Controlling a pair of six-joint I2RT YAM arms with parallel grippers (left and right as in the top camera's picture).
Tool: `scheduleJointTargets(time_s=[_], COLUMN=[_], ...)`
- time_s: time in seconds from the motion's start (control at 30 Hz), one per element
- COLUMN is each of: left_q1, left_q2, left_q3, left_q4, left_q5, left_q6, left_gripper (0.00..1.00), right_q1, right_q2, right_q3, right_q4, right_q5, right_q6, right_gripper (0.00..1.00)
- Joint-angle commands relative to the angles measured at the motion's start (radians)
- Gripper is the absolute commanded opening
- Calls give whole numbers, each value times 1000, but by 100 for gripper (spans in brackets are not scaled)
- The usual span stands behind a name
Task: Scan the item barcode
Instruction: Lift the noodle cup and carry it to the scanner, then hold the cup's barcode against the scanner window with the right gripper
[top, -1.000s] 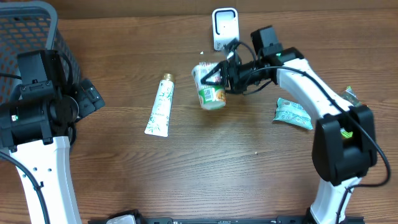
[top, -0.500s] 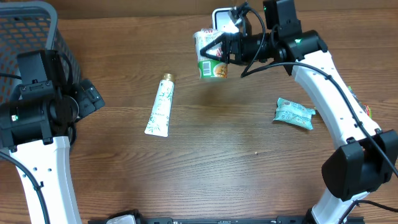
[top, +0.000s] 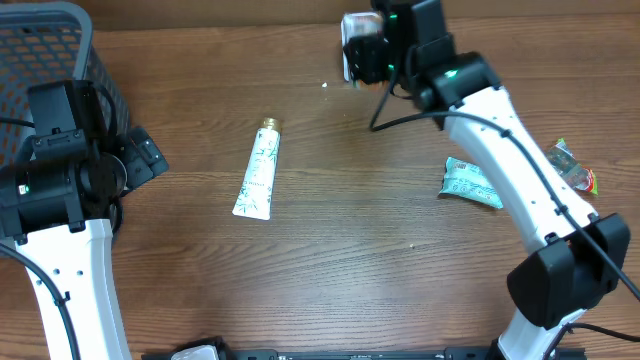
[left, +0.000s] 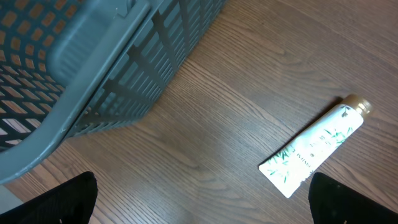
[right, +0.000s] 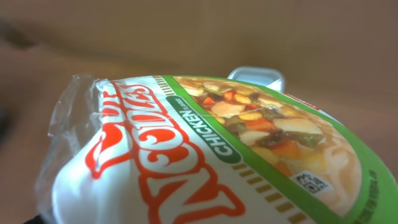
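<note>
by the scanner (top: 349, 28), right gripper (top: 365, 58) holds noodle cup (right: 205, 149) clamped between its jaws.

White, green-banded noodle cup (right: 186, 143)

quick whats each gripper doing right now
left gripper: open, holding nothing
right gripper: closed on the noodle cup

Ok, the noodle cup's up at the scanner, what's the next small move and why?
Probably twist the cup slowly before the scanner: the right wrist view shows only label art and a small square code, no barcode bars, so they may not face it.
</note>
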Motion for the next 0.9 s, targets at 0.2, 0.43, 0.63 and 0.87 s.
scheduleJointTargets(time_s=[0.2, 0.43, 0.63, 0.87], left_q1=[3, 3, 3, 3], left_q2=[-3, -3, -3, -3], left_q3=[-1, -1, -1, -1], left_q4=[3, 3, 3, 3], left_q5=[1, 1, 1, 0], left_q6=[-14, -14, -14, -14], left_gripper=[100, 100, 100, 100], right_q1=[70, 57, 38, 22], right_q2=[-28, 11, 162, 329], right_q3=[28, 28, 28, 28], right_q4=[464, 523, 689, 881], right_q5=[597, 563, 563, 361], right_q6=[-496, -568, -718, -985], right_gripper=[55, 55, 55, 51])
